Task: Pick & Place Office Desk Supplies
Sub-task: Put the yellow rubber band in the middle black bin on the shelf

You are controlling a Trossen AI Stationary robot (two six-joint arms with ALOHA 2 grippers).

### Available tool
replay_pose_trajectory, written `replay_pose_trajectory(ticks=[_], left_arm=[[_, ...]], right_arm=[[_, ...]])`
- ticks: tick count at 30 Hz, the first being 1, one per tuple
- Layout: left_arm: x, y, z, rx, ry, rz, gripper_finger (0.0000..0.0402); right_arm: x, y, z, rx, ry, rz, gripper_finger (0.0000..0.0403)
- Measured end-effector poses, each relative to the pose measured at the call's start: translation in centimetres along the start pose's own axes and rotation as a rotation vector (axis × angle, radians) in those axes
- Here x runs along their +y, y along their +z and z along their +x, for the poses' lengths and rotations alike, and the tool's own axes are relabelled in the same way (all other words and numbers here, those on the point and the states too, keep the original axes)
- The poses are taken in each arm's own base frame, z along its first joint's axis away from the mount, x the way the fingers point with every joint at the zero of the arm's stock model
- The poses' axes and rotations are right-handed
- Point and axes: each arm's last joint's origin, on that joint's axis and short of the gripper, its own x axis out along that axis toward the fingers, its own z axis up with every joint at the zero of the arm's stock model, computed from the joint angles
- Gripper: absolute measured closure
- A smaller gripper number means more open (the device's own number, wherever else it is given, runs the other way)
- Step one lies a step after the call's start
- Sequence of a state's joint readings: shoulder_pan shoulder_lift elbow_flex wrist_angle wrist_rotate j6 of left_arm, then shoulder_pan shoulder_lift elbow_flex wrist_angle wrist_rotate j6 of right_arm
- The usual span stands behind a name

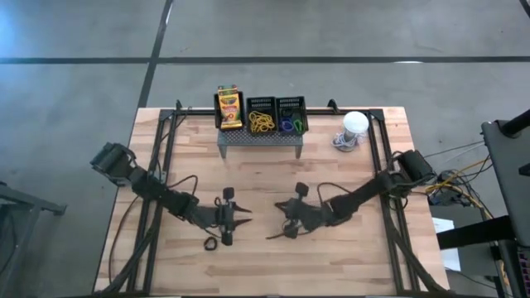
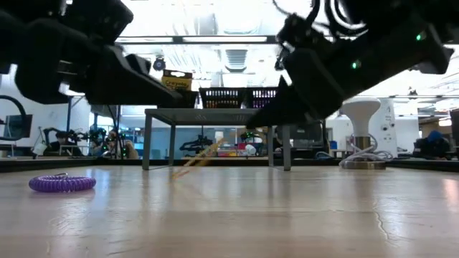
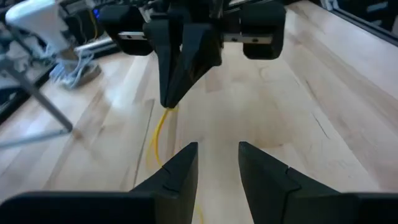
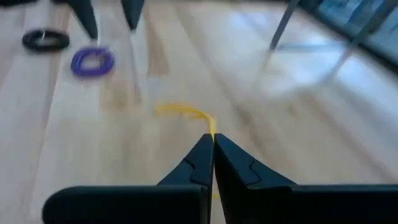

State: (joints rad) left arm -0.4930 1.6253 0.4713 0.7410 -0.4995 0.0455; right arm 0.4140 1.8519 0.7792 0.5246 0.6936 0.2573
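Note:
My right gripper (image 1: pixel 273 235) is shut on a thin yellow loop (image 4: pixel 186 113), low over the middle of the table. My left gripper (image 3: pixel 217 146) is open and empty, facing it from the table's left, with its fingertips above the loop's free end. A purple coiled loop (image 4: pixel 92 61) and a black loop (image 4: pixel 45 40) lie flat on the table near the left gripper. On the grey stand (image 1: pixel 260 137) at the far edge stand a crayon box (image 1: pixel 228 108), a mesh bin with yellow loops (image 1: pixel 261 118) and a mesh bin with blue and green loops (image 1: pixel 291 118). My right gripper pinches one end of the yellow loop (image 4: pixel 212 126) between its two fingertips. The fingers slant down toward the table's left. The loop trails from the fingertips (image 3: pixel 169 111) toward my left gripper, and its lower end (image 2: pixel 176 173) reaches the table.
A white ball-like object with a cable (image 1: pixel 354 126) stands at the far right. The stand's legs (image 2: pixel 146 140) rise behind the grippers. Bare wood lies along the near edge (image 1: pixel 331 265).

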Motion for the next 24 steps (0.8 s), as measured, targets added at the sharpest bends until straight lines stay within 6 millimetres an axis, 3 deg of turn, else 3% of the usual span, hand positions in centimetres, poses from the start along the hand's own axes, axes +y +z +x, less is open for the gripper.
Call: replay_pose_trajectory(ticks=[10, 18, 24], left_arm=[[2.4, 2.3, 2.1, -0.092, -0.148, 0.043, 0.0273], [5.2, 3.4, 3.5, -0.143, -0.239, 0.005, 0.0206], [5.2, 3.6, 4.4, -0.143, -0.250, -0.006, 0.0173]], right_arm=[[2.5, 1.9, -2.2, -0.214, 0.047, -0.064, 0.0395], [2.5, 2.0, -2.4, -0.219, 0.047, -0.065, 0.0395], [2.5, 2.1, -2.4, -0.221, 0.048, -0.064, 0.0395]])
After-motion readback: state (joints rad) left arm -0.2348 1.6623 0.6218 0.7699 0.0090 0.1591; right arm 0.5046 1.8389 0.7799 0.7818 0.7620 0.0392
